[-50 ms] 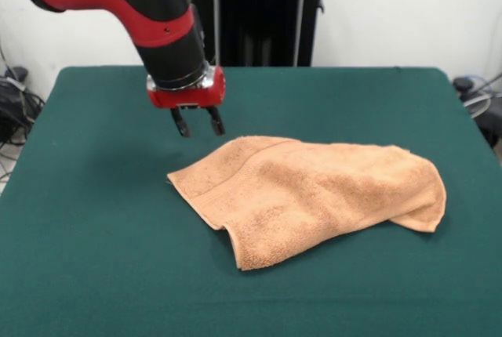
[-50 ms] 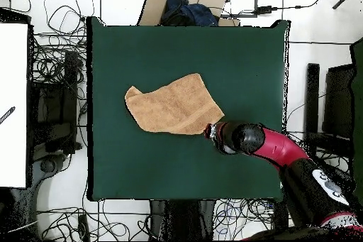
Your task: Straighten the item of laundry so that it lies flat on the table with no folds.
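Peach-orange terry-cloth hand towel (image 1: 314, 192) lies mid-frame on dark green felt worktop (image 1: 94, 259), front view; centre of worktop, overhead view.

Towel not flat: doubled over itself, rounded fold along right side, loose flap at lower edge, woven band visible near left corner.

Red and black arm's end effector (image 1: 198, 122) hovers above worktop in upper left of frame, near towel's upper-left edge, not touching cloth. Fingers almost fully open, nothing between them.

Judgement: task mostly undone; unfolding and smoothing all left.
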Robot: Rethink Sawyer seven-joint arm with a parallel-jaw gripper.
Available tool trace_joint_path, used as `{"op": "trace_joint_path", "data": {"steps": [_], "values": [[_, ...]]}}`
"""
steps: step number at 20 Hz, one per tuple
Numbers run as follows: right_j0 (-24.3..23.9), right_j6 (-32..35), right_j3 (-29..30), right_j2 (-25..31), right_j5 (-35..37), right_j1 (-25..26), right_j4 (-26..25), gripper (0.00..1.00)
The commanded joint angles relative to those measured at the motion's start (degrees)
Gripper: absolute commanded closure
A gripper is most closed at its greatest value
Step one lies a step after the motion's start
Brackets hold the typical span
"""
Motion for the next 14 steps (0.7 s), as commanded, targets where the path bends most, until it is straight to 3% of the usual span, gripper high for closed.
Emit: {"op": "trace_joint_path", "data": {"steps": [1,8,14], "values": [[1.95,0.35,0.27,4.06,-0.95,0.45,-1.6,0.0],[1.88,0.58,-0.29,4.15,-1.31,1.73,-1.63,0.0],[3.29,-1.49,-6.3,3.08,-0.01,6.07,-3.12,0.0]]}}
